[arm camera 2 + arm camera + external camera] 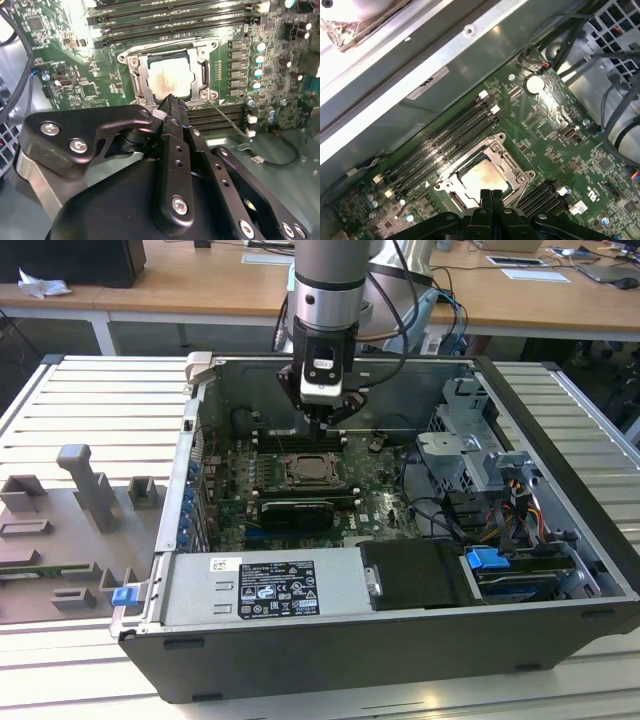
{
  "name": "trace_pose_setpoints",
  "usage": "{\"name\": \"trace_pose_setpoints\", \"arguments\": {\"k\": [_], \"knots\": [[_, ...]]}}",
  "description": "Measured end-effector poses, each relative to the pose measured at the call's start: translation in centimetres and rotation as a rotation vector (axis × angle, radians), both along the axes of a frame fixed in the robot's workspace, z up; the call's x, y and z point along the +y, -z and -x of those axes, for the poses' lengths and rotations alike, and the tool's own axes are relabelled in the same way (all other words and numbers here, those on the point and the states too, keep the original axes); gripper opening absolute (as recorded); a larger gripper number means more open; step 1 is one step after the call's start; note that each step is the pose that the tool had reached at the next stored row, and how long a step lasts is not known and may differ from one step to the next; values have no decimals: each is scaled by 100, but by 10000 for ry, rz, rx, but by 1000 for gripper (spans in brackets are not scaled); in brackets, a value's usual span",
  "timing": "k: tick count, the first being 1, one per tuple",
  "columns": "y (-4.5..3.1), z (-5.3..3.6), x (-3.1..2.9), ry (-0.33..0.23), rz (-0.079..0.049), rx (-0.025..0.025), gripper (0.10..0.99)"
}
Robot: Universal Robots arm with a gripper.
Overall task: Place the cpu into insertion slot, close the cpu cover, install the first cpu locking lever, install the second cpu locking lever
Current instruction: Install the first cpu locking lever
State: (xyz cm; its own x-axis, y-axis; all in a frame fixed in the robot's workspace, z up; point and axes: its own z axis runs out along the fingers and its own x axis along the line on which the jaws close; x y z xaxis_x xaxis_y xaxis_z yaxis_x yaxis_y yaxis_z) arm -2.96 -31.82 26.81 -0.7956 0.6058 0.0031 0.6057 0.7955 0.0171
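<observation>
Hiding one cpu (pixel 481 176) edge, the hand (pixel 492 193) (fingertips (pixel 486 196) together).

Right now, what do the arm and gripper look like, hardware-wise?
Silver-grey cylindrical arm with a black wrist section; black cables loop beside it. Matte black gripper with a white panel, angular linkage arms fastened by silver screws, narrow fingers with small holes.

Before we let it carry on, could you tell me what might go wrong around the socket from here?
The shut pincer sits at the edge of the cpu cover; a slight slip might scrape the cpu showing through its window. The memory slots lie well below the tip, so lowering off-centre could strike them. A thin wire lever crosses those slots and might snag the pincer.
</observation>
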Motion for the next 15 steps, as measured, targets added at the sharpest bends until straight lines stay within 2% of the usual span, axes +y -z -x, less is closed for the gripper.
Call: {"name": "trace_pose_setpoints", "arguments": {"k": [6, 12, 15], "knots": [[1, 0, 0, -1636, 0, 0, 106], [1, 0, 0, -2670, 0, 0, 106], [1, 0, 0, -3449, 1, 0, 106]]}}
